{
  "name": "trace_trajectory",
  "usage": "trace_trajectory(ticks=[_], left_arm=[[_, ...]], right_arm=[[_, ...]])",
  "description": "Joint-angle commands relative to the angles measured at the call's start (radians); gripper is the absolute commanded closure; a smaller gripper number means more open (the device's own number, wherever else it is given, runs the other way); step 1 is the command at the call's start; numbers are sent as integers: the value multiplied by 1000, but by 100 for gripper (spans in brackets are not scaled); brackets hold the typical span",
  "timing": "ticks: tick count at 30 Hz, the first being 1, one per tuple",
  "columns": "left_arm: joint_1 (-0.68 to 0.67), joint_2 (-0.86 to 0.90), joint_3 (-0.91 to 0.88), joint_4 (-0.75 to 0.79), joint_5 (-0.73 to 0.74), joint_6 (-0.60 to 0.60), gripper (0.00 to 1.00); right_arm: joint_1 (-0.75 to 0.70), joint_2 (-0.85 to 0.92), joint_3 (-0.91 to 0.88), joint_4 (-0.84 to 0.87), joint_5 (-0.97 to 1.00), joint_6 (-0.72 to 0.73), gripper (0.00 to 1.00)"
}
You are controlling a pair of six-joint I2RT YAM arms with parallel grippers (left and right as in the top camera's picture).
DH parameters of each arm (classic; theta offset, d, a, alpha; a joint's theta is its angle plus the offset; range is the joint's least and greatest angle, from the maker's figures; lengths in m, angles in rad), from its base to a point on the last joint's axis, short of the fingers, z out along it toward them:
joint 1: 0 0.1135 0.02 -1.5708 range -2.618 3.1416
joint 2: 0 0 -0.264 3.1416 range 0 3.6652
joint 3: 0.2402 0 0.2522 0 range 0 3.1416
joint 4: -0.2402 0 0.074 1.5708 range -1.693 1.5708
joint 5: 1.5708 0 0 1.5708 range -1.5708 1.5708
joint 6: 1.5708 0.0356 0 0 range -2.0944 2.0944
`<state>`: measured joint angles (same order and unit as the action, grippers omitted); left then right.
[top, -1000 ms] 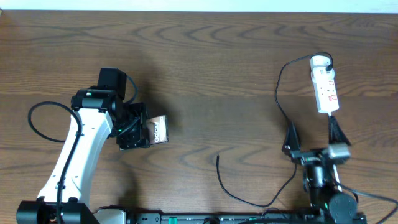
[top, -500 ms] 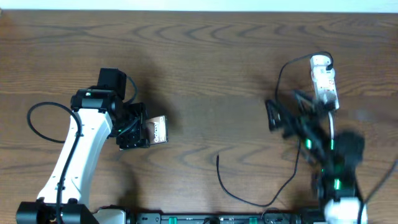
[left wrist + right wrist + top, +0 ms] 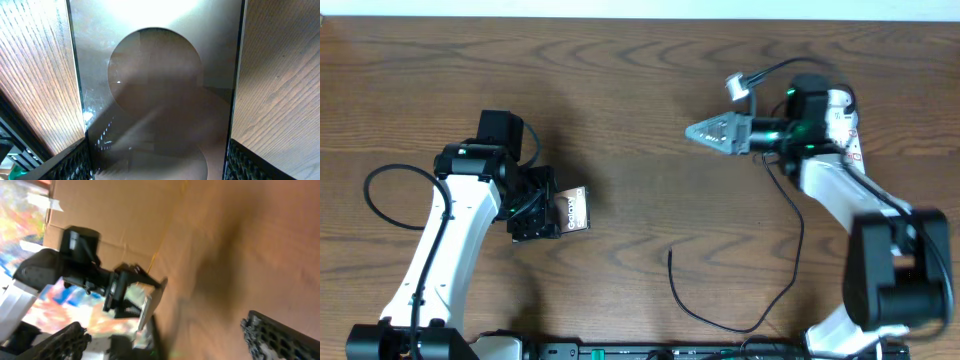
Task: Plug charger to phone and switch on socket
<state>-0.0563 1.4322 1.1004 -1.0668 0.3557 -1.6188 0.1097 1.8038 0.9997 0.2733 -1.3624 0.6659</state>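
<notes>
Wooden table [image 3: 640, 80]: one phone [image 3: 576, 209], one charger cable [image 3: 671, 272], one socket [image 3: 844, 122]

A dark brown table [image 3: 640, 90] with strong, wavy wood grain fills nearly the whole overhead view. A narrow pale strip [image 3: 640, 8] runs along its far edge, too thin to identify. From the left wrist the same grain shows brightly lit on both sides. From the right wrist the table looks tilted and blurred, with a smeared, colourful backdrop [image 3: 20, 210] beyond its edge.
</notes>
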Motion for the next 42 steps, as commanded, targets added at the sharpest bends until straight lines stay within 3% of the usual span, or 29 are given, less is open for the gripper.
trace_trajectory(ticks=[1, 17, 30, 42], left_arm=[[-2, -14, 16, -5, -10, 8, 93], [-2, -14, 16, -6, -166, 3, 93], [-32, -14, 16, -4, -234, -3, 93], [-100, -14, 16, 6, -235, -110, 93]], right_arm=[[71, 62, 17, 4, -57, 101, 8], [412, 78, 17, 3, 234, 126, 12], [554, 78, 17, 4, 388, 134, 11], [590, 78, 17, 31, 422, 135, 12]])
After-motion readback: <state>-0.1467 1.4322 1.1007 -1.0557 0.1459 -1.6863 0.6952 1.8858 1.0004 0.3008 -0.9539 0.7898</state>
